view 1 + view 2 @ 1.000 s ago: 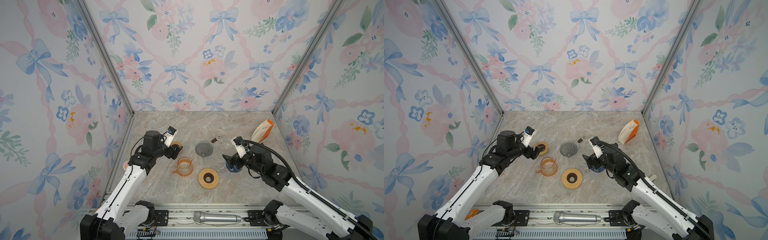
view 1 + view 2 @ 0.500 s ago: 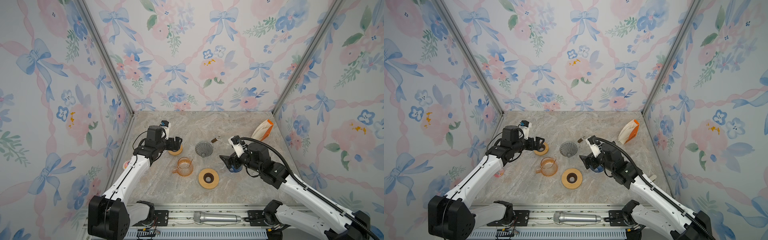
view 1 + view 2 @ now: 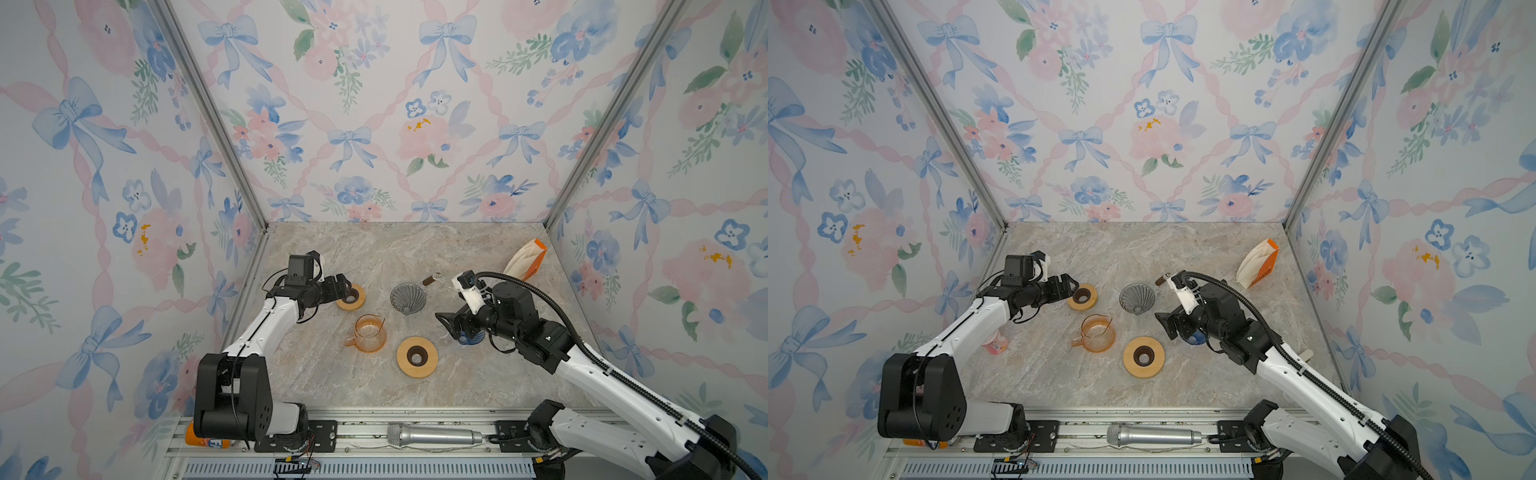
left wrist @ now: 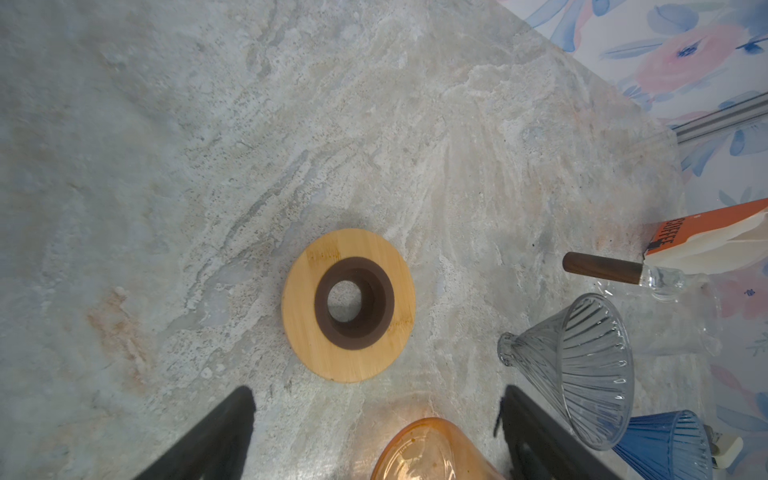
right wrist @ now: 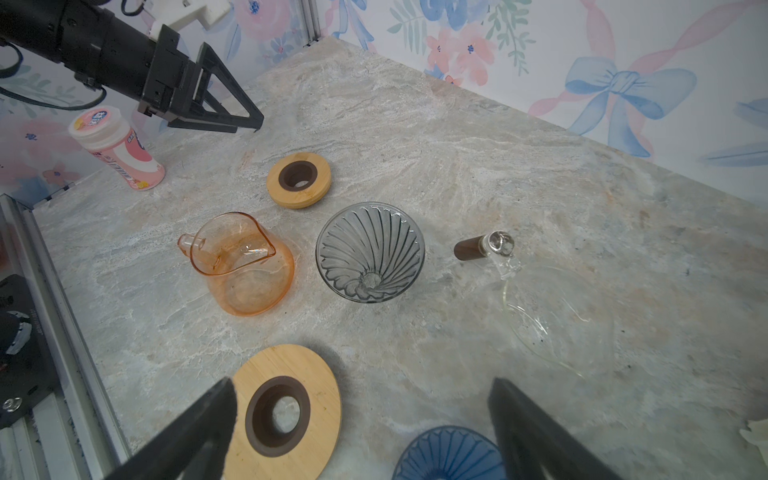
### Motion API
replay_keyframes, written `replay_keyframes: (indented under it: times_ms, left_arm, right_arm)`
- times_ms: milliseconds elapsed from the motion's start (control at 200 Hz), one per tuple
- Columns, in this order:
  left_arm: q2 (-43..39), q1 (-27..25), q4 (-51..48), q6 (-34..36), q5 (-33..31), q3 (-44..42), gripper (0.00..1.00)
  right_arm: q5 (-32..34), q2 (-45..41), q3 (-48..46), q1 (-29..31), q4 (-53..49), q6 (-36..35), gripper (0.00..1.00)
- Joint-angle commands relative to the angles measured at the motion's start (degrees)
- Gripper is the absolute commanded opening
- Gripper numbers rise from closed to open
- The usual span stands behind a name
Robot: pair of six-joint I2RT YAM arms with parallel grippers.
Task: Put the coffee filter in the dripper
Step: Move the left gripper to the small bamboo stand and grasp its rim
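Pickup not begun: your left pincer (image 3: 343, 287) and right pincer (image 3: 448, 326) both gape empty; next, I judge, lower the left pincer to the small wooden ring beside it and close there.

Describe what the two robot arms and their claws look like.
Both arms have white shell links with black joints. The left arm carries thin black cable loops; the right arm has a thick ribbed black hose running along it. The left claw and right claw are black, with tapering triangular fingers.
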Motion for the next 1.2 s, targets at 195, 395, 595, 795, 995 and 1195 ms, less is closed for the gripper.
replay_keyframes:
  times_ms: [195,395,595,795,995,1195]
  left_arm:
    - [6.9,4.0,-0.9,-0.8,5.1,0.3,0.86]
    - [11.4,5.2,-0.8,-0.5,7.1,0.8,0.84]
    - [16.1,5.2,-0.6,-0.3,9.3,1.7,0.8]
    - [18.8,5.2,2.6,-1.7,11.6,1.0,0.74]
    - [20.1,5.2,6.4,-3.5,12.9,-1.3,0.62]
    - [20.1,5.2,10.5,-5.0,15.3,-3.1,0.54]
  right_arm:
    - [-2.8,2.4,2.2,0.4,0.2,1.9,0.96]
    - [-2.3,3.1,2.4,0.5,0.7,2.3,0.97]
    - [-1.3,3.2,2.2,0.8,0.8,2.7,0.96]
    - [-0.1,3.1,2.1,1.2,1.6,2.8,0.97]
    - [0.2,3.1,1.8,1.2,2.1,2.6,0.96]
    - [0.0,3.7,1.3,1.2,3.2,2.6,0.97]
